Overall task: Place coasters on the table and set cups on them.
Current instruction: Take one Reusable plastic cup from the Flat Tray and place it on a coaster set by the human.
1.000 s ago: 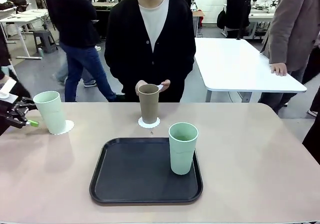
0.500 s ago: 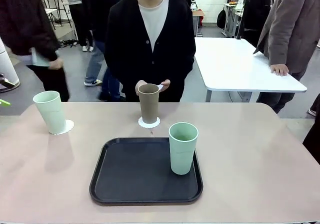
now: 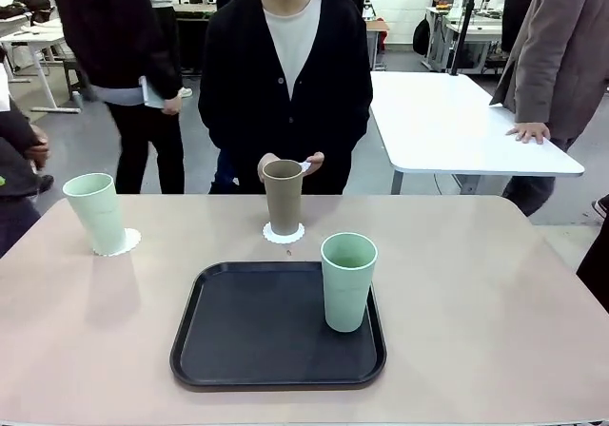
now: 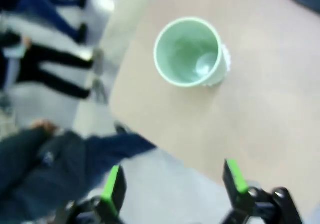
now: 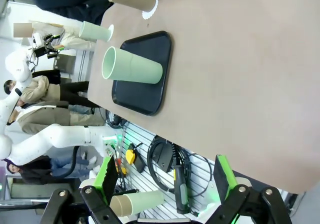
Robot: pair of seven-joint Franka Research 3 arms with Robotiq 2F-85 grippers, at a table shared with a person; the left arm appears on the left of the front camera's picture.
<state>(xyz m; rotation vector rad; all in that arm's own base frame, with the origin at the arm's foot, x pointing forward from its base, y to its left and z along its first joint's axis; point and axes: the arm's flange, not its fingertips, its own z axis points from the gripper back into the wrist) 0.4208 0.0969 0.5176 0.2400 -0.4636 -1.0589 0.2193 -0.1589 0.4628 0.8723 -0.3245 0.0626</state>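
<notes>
Cups in three spots in the front view, two on the beige bench (image 3: pixel 495 293) and one on a tray. At upper centre, upright, the tan-brown cup (image 3: pixel 283 196), seated on a scalloped white coaster (image 3: pixel 284 235), just in front of the person (image 3: pixel 285 65) at the far edge. Near that cup's rim, a small white piece (image 3: pixel 304 166) pinched in the person's fingers; too small to identify. At the left of the frame, the left mint cup (image 3: pixel 95 212), upright on a second coaster (image 3: pixel 124 243), only a crescent of the white disc exposed to the cup's right. At lower centre, the black tray (image 3: pixel 247 331), and in its right part the right mint cup (image 3: pixel 348 281), upright on the tray's floor.

In the left wrist view, left hand (image 4: pixel 172 166) spread wide along the bottom of the frame, green pads well apart, nothing between them, above the bench's edge and the grey floor. At upper centre, the left mint cup from above, a scalloped rim peeking out at its right.

In the right wrist view, right hand (image 5: pixel 164 158) spread wide at the bottom of the frame, holding nothing, clear of the bench. Bench, tray and all three cups turned sideways in the upper half.
</notes>
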